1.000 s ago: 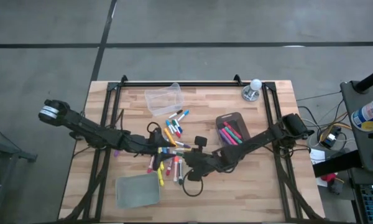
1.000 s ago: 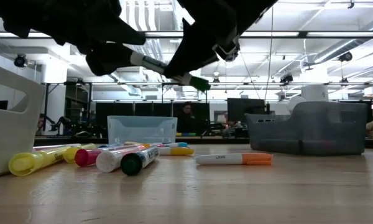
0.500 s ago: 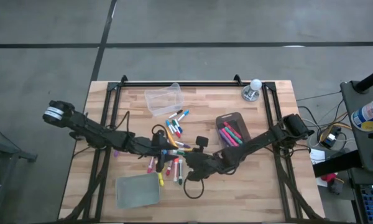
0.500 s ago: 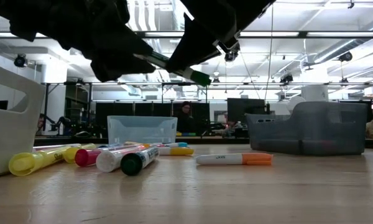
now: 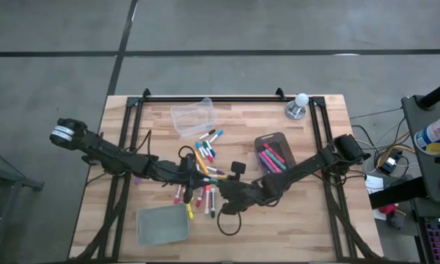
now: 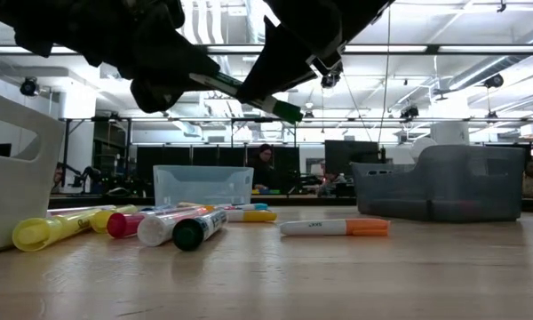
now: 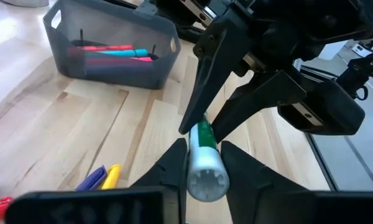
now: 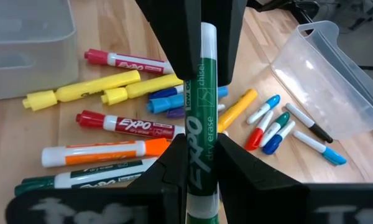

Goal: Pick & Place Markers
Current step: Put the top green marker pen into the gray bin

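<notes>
Right wrist view: my right gripper [image 8: 202,155] is clamped on the body of a green marker [image 8: 202,93], which runs straight out past the fingers. My left gripper [image 7: 204,158] meets it head-on, jaws narrow and pinching the marker's other end, the pale butt. So both grippers hold one pen, nose to nose, up in the air over mid-worktop [image 5: 315,213], clear of the wood.

Why like this, I reckon: either a hand-over btwn arms or a re-grip, w/ one gripper steadying the marker so the other gets a square hold. Can't tell which from here.

Pose: left arm reaches in low from the left edge, stretched nearly flat. Right arm comes in from the right edge, angled toward the front. The marker slopes a bit, green cap end lower.

The rest of the loose markers [image 5: 202,194] lie under and beside us, mid-worktop. Dark grey bin [image 5: 258,141] toward the right edge has several pens in it already, prob. the drop spot. Clear bin [image 5: 193,117] sits near the back edge.
</notes>
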Motion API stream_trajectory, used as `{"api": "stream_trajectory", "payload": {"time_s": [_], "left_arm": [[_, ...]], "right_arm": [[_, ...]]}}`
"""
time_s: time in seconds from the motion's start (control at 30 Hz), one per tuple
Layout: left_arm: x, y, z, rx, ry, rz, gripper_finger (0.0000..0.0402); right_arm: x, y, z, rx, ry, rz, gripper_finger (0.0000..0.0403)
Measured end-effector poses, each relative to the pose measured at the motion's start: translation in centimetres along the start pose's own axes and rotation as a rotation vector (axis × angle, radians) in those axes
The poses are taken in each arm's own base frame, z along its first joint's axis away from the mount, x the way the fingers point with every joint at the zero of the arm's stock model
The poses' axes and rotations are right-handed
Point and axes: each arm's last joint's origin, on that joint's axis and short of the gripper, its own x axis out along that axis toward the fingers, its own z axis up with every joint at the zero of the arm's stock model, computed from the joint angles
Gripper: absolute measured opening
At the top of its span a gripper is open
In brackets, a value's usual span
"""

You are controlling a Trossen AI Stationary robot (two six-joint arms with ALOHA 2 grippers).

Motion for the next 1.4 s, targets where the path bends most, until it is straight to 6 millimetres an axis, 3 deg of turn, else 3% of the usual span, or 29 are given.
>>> {"api": "stream_trajectory", "payload": {"time_s": [0.2,0.5,0.7,0.9,1.1,1.4], "left_arm": [[0.0,0.0,0.0,-0.001,-0.001,-0.001,0.0065],[-1.6,-0.7,0.7,-0.002,0.03,-0.096,0.0067],[-4.4,-1.6,1.1,0.009,0.096,-0.168,0.0069],[-8.3,-2.9,2.3,-0.036,0.163,-0.298,0.007],[-11.5,-3.8,2.3,-0.029,0.327,-0.309,0.007],[-12.8,-4.7,0.1,-0.091,0.597,-0.214,0.0071]], "right_arm": [[0.0,0.0,0.0,0.001,0.0,0.0,0.0057],[-0.4,0.4,-0.4,-0.02,0.027,0.007,0.0184],[-0.9,0.8,-1.4,-0.142,0.089,0.004,0.0227],[-0.9,0.7,-1.6,-0.157,0.105,0.0,0.0241],[-0.9,0.7,-1.5,-0.155,0.103,0.002,0.0238],[-0.9,0.7,-1.5,-0.154,0.102,-0.001,0.0239]]}}
